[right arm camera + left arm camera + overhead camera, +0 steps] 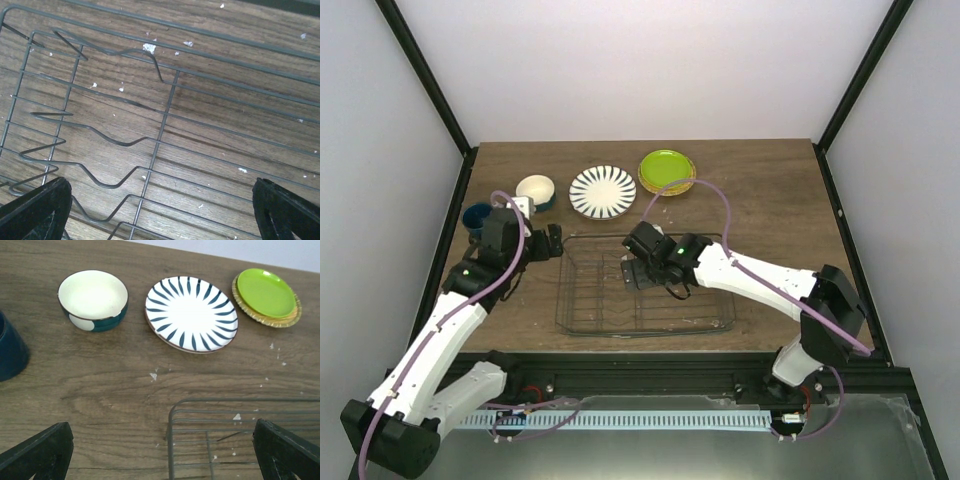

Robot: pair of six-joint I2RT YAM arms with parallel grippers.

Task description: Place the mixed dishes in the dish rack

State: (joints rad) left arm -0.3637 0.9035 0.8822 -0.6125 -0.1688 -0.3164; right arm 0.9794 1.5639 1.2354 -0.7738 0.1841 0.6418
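Note:
The see-through wire dish rack [563, 300] sits at the table's near middle with nothing in it. Behind it, in a row, stand a dark blue mug [477, 216], a cream bowl with a blue base [535, 190], a white plate with black stripes [602, 191] and a lime-green plate [666, 170]. My left gripper [545, 243] hangs open beside the rack's far left corner [172, 440], empty. The left wrist view shows the bowl [93, 299], striped plate [191, 313], green plate [266, 293] and mug [10, 350] ahead of it. My right gripper [638, 262] is open above the rack's wires [165, 115].
Black frame posts run along both sides of the table [770, 200]. White crumbs dot the wood near the rack [153, 375]. The right arm's body [760, 285] stretches across the rack's right half.

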